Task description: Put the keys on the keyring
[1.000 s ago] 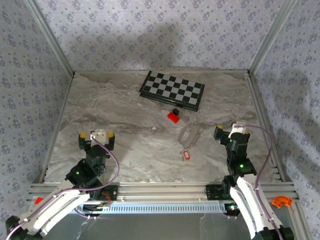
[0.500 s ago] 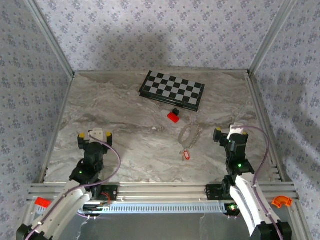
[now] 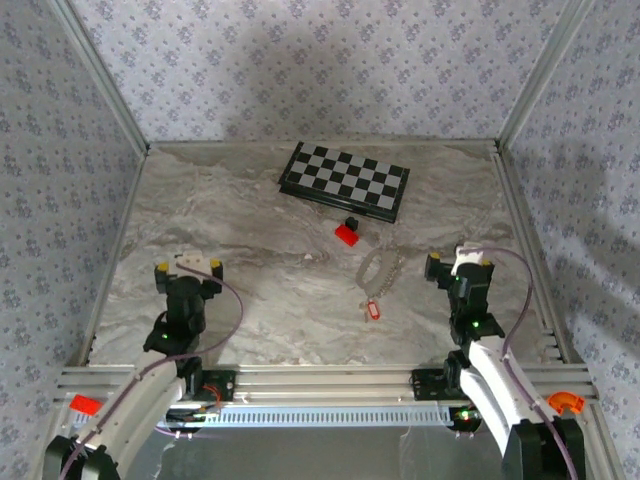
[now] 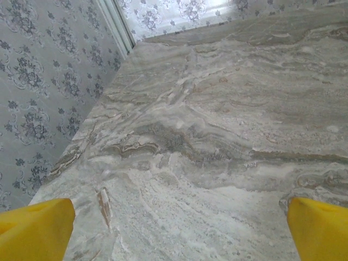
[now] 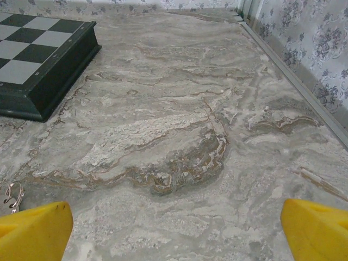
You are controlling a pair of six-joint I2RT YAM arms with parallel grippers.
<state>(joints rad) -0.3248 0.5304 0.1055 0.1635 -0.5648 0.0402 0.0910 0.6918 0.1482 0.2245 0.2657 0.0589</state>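
Your right gripper (image 3: 460,264) hangs over the grey-veined marble tabletop (image 3: 250,230) with its yellow-tipped fingers (image 5: 318,231) spread wide and nothing between them. The thin, pale beaded chain loop that serves as the keyring (image 3: 381,268) lies flat on the marble to this gripper's left, near it but apart from it. The tiny key with the red-orange plastic tag (image 3: 375,311) sits at the chain's near end, left of the gripper and a little back toward its base; you cannot tell whether it is threaded on. Ahead and to the left of the gripper lie a small red block with a black piece (image 3: 347,233) and, beyond that, a black-and-white folding chessboard (image 5: 38,49). Your left gripper (image 3: 189,268) is also opened fully and empty, with bare marble between its yellow pads (image 4: 32,231); the key and chain lie well off to its right.
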